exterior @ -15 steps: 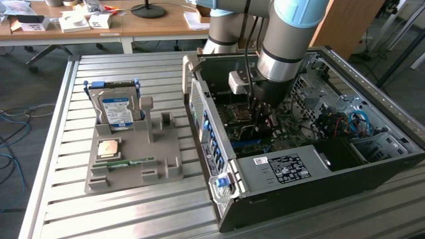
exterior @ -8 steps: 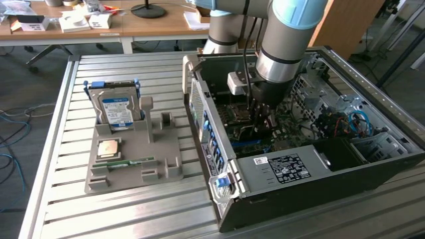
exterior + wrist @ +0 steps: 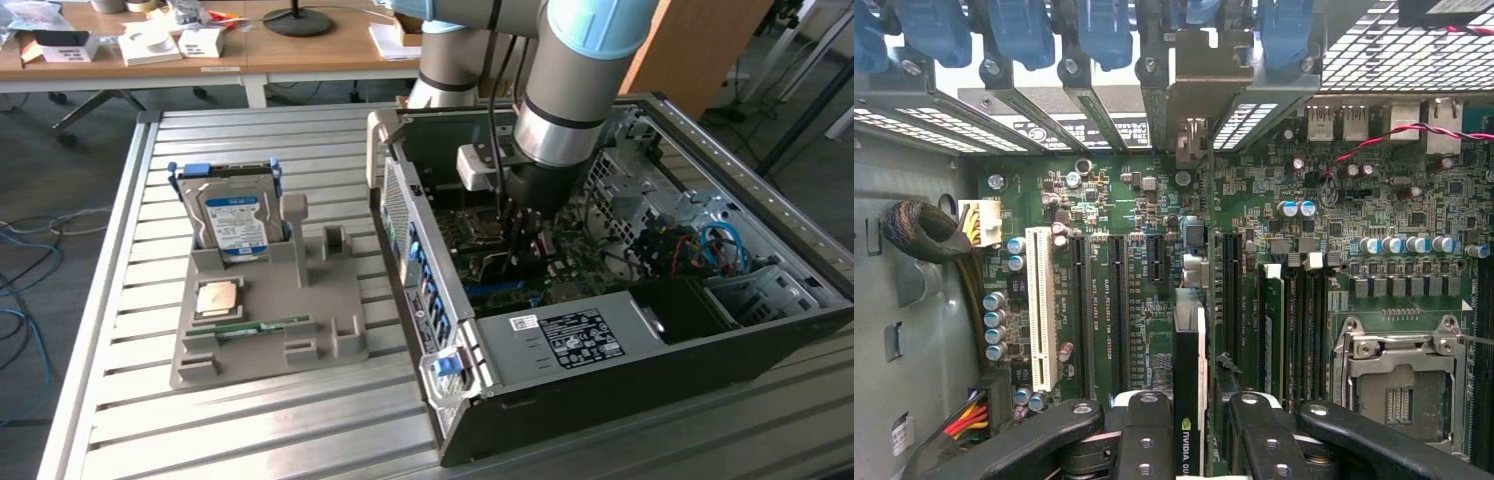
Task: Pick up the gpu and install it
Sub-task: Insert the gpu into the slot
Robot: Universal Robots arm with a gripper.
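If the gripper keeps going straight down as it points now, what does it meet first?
Probably the motherboard: the gpu, held edge-on in the gripper, would reach a black expansion slot first. Depth is unclear.

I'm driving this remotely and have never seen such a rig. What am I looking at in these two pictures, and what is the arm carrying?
The exterior view shows one robot arm reaching down into an open computer case on a slatted metal table. Beside the case, a grey holder carries a hard drive and a processor chip. The wrist view looks from the arm down past its black gripper at the green motherboard. The gripper is shut on the gpu, held edge-on above the expansion slots, its metal bracket toward the case's rear openings.
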